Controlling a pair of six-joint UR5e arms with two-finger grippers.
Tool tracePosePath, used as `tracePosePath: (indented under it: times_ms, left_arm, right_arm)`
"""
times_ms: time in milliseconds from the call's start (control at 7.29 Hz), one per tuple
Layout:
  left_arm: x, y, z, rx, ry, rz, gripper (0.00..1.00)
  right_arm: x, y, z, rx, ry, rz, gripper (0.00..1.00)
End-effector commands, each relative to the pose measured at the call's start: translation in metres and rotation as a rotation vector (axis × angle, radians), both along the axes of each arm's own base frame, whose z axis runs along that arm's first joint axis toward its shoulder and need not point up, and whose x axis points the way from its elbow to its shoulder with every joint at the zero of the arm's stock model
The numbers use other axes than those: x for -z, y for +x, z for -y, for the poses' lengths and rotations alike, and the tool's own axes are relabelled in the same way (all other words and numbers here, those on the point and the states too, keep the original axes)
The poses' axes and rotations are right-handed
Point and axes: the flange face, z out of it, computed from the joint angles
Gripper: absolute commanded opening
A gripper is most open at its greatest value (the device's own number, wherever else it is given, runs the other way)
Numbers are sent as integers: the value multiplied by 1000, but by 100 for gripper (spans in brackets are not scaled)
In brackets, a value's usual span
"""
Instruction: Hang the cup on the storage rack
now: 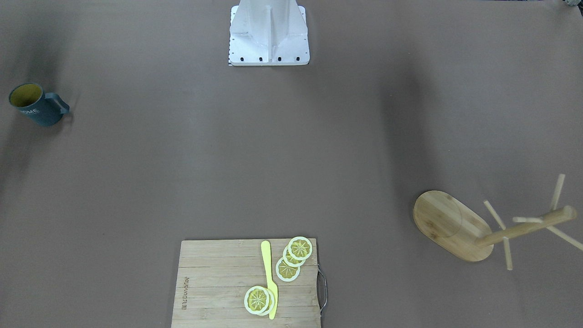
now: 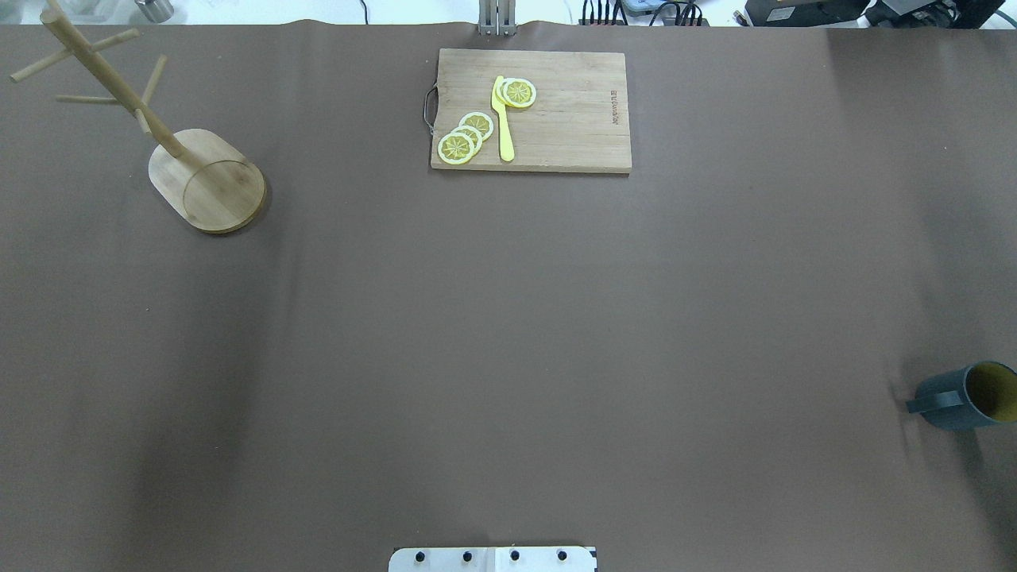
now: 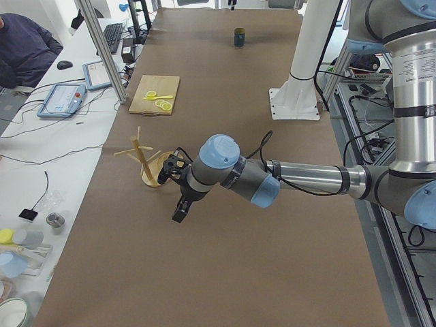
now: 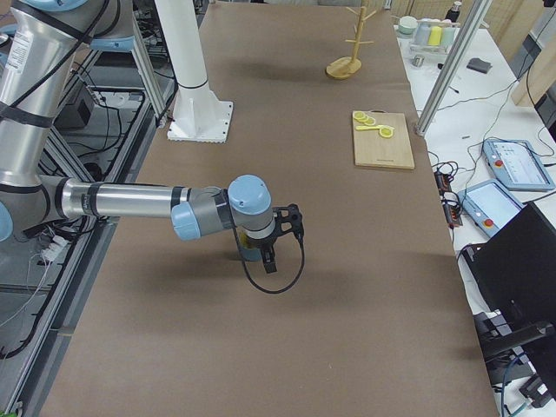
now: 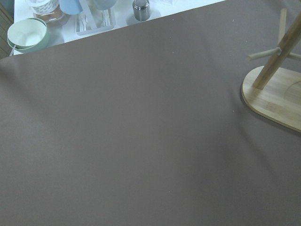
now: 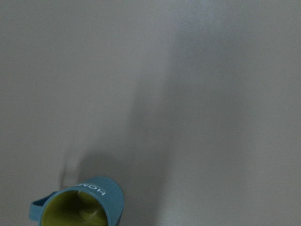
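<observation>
The cup [image 1: 36, 105] stands upright near the table's end on the robot's right; it is dark blue-grey and yellow inside. Its handle points toward the table's middle in the overhead view [image 2: 969, 396]. The right wrist view catches the cup [image 6: 80, 203] at its bottom left, with white lettering on the wall. The bamboo storage rack [image 2: 208, 181] stands far off at the opposite end, its pegs bare [image 1: 455, 225]. My left gripper [image 3: 180, 215] hangs near the rack. My right gripper [image 4: 269, 262] hangs near the cup. Whether either is open or shut I cannot tell.
A wooden cutting board [image 2: 580, 119] with lemon slices [image 2: 469, 133] and a yellow knife [image 1: 270, 282] lies at the far middle edge. The white robot base [image 1: 268, 36] stands opposite. Bowls and containers [image 5: 28, 33] sit beyond the table end by the rack. A person's sleeve [image 3: 24, 41] shows beside the table.
</observation>
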Motion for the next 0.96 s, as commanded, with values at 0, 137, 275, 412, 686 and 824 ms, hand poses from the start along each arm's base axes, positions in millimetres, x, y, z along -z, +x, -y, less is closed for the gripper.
tracePosePath:
  times_ms: [0,137,275,412,686,824]
  left_arm:
    - [-1,-1,-2,2,4,1,99]
    - [-3,-1,-5,2,0,1,99]
    - [-5,-1,-6,2,-3,1,99]
    - [-6,-1,-8,1,-2,1,99]
    - [-7,0,-8,1,-5,1,99]
    - [-8,0,-8,1,-7,1,99]
  right_arm:
    - [-3,-33,-35,20,-18,28,98]
    - [0,-51,-35,14,-30,16,97]
    - [0,-76,-33,-19,-37,-41,96]
    - [-3,-86,-33,-10,-37,-58,94]
    - [-13,-95,-32,10,-38,-80,79]
    - [-10,-103,-27,23,-28,-76,76]
